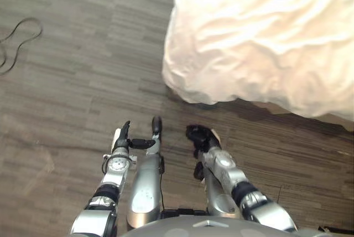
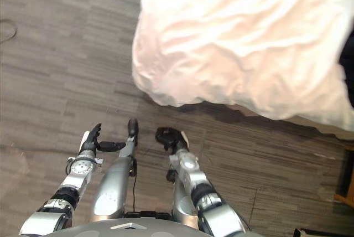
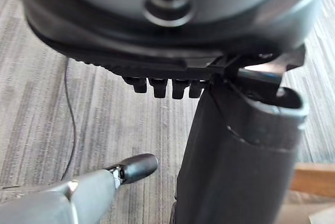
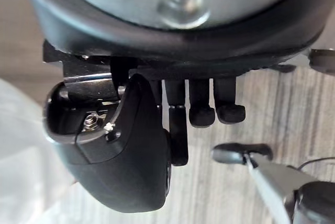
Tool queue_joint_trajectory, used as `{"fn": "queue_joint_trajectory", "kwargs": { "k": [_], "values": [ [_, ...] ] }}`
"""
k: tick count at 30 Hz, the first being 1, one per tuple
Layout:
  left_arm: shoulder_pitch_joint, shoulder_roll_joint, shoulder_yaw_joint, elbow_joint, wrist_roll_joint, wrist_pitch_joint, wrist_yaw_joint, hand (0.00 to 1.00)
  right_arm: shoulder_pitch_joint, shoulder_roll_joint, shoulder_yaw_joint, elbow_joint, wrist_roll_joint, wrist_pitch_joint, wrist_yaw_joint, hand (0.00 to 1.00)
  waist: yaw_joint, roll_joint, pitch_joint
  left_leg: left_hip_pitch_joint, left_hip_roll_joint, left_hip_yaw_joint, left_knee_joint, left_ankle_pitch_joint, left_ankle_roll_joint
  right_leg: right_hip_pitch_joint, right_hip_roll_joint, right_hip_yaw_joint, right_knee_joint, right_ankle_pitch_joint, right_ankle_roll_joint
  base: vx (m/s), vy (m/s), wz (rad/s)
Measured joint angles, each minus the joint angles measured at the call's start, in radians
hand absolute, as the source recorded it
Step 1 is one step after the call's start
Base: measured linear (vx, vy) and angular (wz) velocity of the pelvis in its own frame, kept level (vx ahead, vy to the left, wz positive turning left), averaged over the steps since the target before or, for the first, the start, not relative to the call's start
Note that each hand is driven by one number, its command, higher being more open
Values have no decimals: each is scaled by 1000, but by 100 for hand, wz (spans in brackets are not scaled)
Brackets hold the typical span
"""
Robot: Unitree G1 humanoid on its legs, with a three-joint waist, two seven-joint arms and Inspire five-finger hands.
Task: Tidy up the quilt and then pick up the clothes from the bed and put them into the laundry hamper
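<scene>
1. Left hand (image 1: 123,139): low at the near edge of the head views, over the floor (image 1: 83,82). Its fingers (image 3: 159,87) are straight and the thumb stands out to the side. It holds nothing.
2. Right hand (image 1: 200,136): beside the left hand and level with it, also over bare floor. Its fingers (image 4: 201,110) hang loosely bent, relaxed rather than clenched, and nothing is between them and the thumb.
3. Floor: grey wood-grain boards. A strip of them, dark with shadow, lies between both hands and the cloth beyond.
4. Quilt (image 1: 260,32): ahead of the hands and to the robot's right, well apart from the left fingers and nearer the right ones, touching neither. Its rounded lower corner hangs closest to the right hand (the fingertips stop short of the hem).
5. Quilt, appearance: white to pale cream, thick and puffy. It is creased all over with shallow folds running across it, its edge bulges outward and droops toward the floor, and it is brightly lit on top.
6. Bed (image 1: 332,117): a narrow beige band shows under the quilt's far right edge.
</scene>
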Motion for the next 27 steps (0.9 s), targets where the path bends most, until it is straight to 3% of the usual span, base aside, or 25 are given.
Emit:
{"fn": "queue_joint_trajectory", "kwargs": {
  "k": [2, 4, 8, 10, 17, 21, 24, 26, 27],
  "values": [
    [1, 1, -3, 32, 5, 1, 2, 100, 61, -9, 133, -280, 178, -11, 66, 0, -23, -15, -56, 6, 20, 21, -1, -5, 6, 5, 19, 15, -27, 7, 1, -24, -77, -41],
    [7, -4, -21, 55, 14, 1, 4, 100, 52, 0, 231, -455, 338, -42, 128, 0, -23, -19, -91, 24, 32, 35, 0, -9, 1, 19, 29, 24, -37, 9, -1, 5, -63, -22],
    [80, -9, -88, 65, 41, 3, 20, 100, -9, 32, 374, -705, 646, -107, 257, 0, -22, -23, -190, 65, 39, 47, 0, -25, -18, 55, 36, 29, -43, 1, -19, 85, -53, -8],
    [130, -10, -124, 66, 64, 3, 35, 100, -64, 43, 386, -755, 736, -152, 294, 0, -14, -26, -243, 89, 40, 62, 0, -33, -20, 73, 36, 37, -41, 0, -23, 127, -21, -10],
    [194, -11, -131, 66, 74, 5, 45, 100, -204, 70, 244, -630, 766, -223, 204, 0, -17, -23, -260, 99, 43, 86, 0, -34, -21, 63, 38, 73, -39, 4, -22, 31, -2, -15],
    [168, -13, -129, 58, 72, 2, 45, 100, -391, 69, 118, -484, 692, -247, 114, 0, -13, 19, -232, 34, 49, 78, 2, -10, -12, -9, 45, 77, -22, 19, -28, -66, 4, 0],
    [134, -15, -115, 47, 71, 2, 45, 100, -549, 54, 3, -347, 604, -248, 58, 0, -6, 61, -170, -4, 50, 61, 2, 8, -10, -37, 47, 63, -21, 34, -31, -110, 12, 16],
    [105, -21, -83, 30, 70, -3, 44, 100, -700, 12, -165, -183, 506, -248, -25, 0, 13, 99, -114, -46, 51, 47, 0, 24, -15, -72, 49, 49, -20, 48, -31, -145, 12, 15],
    [104, -21, -79, 20, 70, -4, 44, 100, -737, -4, -209, -136, 476, -248, -51, 0, 20, 105, -103, -58, 51, 45, 0, 28, -16, -83, 49, 49, -20, 53, -30, -127, 6, 12]
  ]
}}
